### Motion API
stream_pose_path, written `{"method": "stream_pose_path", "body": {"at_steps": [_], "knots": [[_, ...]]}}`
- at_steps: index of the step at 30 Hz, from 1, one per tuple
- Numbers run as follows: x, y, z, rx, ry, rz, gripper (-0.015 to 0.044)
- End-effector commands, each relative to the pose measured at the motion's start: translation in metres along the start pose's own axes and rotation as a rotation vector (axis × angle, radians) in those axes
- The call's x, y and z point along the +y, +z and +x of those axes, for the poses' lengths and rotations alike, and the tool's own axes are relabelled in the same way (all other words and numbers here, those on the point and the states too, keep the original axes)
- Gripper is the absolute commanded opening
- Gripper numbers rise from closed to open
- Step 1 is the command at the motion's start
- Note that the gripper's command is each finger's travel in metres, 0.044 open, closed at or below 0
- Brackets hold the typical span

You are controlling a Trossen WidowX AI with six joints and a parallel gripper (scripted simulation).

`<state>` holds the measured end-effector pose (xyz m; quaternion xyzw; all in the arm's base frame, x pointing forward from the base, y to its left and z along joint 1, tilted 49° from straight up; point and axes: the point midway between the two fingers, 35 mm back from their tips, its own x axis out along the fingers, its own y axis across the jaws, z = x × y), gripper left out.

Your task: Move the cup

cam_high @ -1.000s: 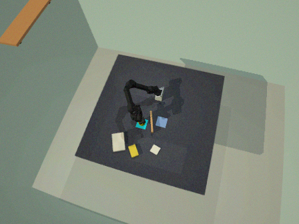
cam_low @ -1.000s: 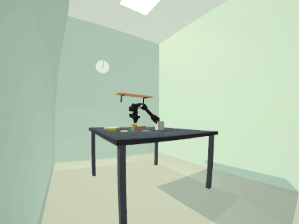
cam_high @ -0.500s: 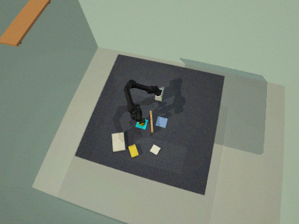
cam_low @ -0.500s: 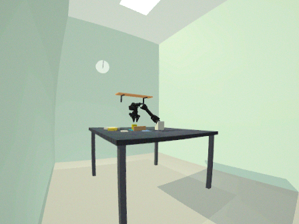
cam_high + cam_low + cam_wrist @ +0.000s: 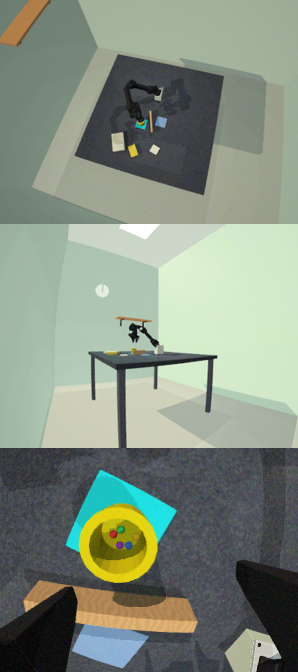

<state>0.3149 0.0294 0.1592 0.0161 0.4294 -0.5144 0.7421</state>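
Standing upright on cyan pad (image 5: 133, 504), cup (image 5: 119, 543) mouth up.

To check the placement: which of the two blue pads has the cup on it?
The bright cyan pad; the yellow cup stands upright on it. The pale blue pad beyond the wooden bar is bare.

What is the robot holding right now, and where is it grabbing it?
Nothing. The gripper is wide open above the cup, which stands by itself on the teal pad with the marbles inside.
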Motion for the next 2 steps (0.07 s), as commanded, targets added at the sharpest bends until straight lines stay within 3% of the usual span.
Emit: {"method": "stream_pose_path", "body": {"at_steps": [1,2], "knots": [[0.0,0.0,0.0,0.0,0.0,0.0,0.044],[0.0,0.0,0.0,0.0,0.0,0.0,0.044]]}}
